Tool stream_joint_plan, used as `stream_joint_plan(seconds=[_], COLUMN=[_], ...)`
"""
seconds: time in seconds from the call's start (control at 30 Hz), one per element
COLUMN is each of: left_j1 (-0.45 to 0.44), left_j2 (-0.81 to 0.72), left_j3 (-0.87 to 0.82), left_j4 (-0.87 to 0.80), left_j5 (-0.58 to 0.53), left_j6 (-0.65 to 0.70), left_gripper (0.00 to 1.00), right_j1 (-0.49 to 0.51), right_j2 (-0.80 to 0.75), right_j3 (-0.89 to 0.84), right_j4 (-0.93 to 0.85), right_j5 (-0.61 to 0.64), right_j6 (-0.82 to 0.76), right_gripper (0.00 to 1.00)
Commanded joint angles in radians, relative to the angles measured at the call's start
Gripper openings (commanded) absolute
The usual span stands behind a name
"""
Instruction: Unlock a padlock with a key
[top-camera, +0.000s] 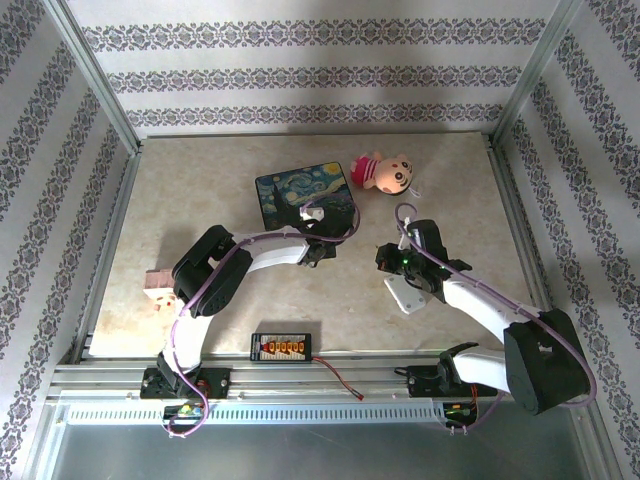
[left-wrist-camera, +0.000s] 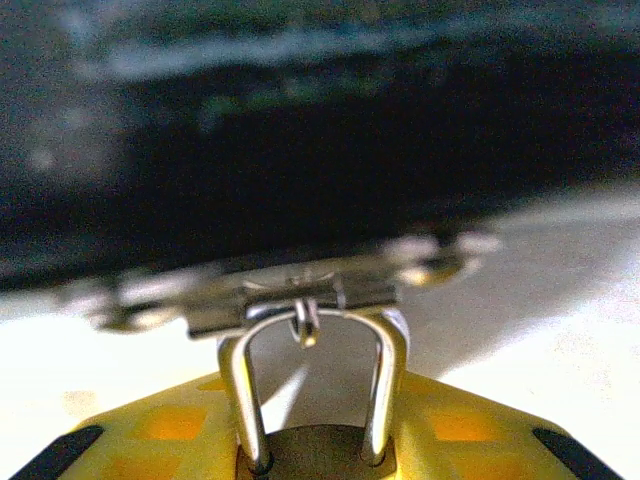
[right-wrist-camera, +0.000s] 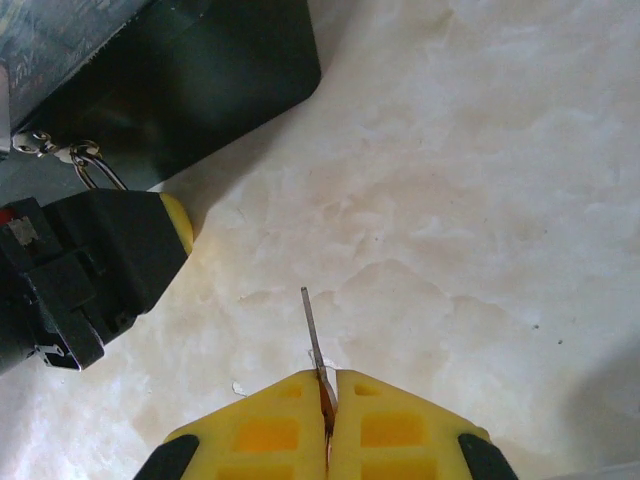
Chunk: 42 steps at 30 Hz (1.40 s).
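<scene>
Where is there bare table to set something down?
Far-left corner, between the left rail and the painted case. Right strip, between the doll and right rail. Near centre, between the connector board and white block. Crowded: mid-table, where the left arm and right arm meet at the case.

free: tabletop (right-wrist-camera: 480, 200) ahead of right gripper (right-wrist-camera: 328, 388) | obstacles: dark box (right-wrist-camera: 200, 70), left gripper (right-wrist-camera: 150, 215) beside it

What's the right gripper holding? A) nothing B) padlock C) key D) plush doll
C: in the right wrist view the right gripper is shut on the thin key, its blade sticking out past the fingertips; the padlock sits in the left gripper.
</scene>
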Motion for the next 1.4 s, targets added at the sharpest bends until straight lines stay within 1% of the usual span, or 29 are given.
stream_joint_plan(seconds=[0.0,0.1,0.13,0.17,0.23,0.43,0.5,0.7,0.73,0.83,0.93,1.07,1.27,1.37], left_j1=[0.012,0.014,0.014,0.014,0.02,0.066,0.071,0.071,0.071,0.071,0.071,0.071,0.071,0.071], left_j2=[0.009,0.002,-0.005,-0.012,-0.03,-0.059,-0.068,-0.077,-0.077,-0.078,-0.083,-0.089,-0.099,-0.107], left_j3=[0.017,0.023,0.024,0.025,0.025,0.022,0.017,0.01,0.004,-0.023,-0.046,-0.067,-0.071,-0.079], left_j4=[0.0,-0.003,-0.003,-0.005,-0.003,0.023,0.035,0.058,0.071,0.126,0.155,0.205,0.203,0.206], left_j5=[0.007,0.029,0.039,0.051,0.099,0.297,0.331,0.393,0.407,0.432,0.423,0.438,0.447,0.449], left_j6=[-0.005,-0.008,-0.013,-0.018,-0.04,-0.12,-0.134,-0.18,-0.196,-0.233,-0.259,-0.284,-0.279,-0.281], left_gripper=[0.32,0.18,0.14,0.13,0.13,0.13,0.13,0.14,0.14,0.14,0.14,0.14,0.14,0.14], right_j1=[-0.001,-0.001,-0.001,0.001,0.002,0.018,0.035,0.086,0.092,0.118,0.154,0.189,0.212,0.219], right_j2=[-0.023,-0.021,-0.021,-0.021,-0.021,-0.003,0.005,0.047,0.061,0.106,0.159,0.244,0.374,0.431], right_j3=[-0.011,-0.009,-0.011,-0.015,-0.034,-0.131,-0.148,-0.178,-0.205,-0.213,-0.209,-0.201,-0.198,-0.19], right_j4=[0.014,0.015,0.018,0.024,0.058,0.301,0.346,0.484,0.505,0.581,0.634,0.715,0.869,0.911], right_j5=[0.014,0.01,0.007,0.005,-0.006,-0.111,-0.122,-0.13,-0.131,-0.138,-0.116,-0.092,-0.07,-0.06], right_j6=[0.011,0.008,0.008,0.006,0.004,-0.017,-0.035,-0.07,-0.071,-0.07,-0.064,-0.043,-0.009,-0.007], right_gripper=[0.0,0.0,0.0,0.0,0.0,0.0,0.0,0.0,0.0,0.0,0.0,0.0,0.0,0.0])
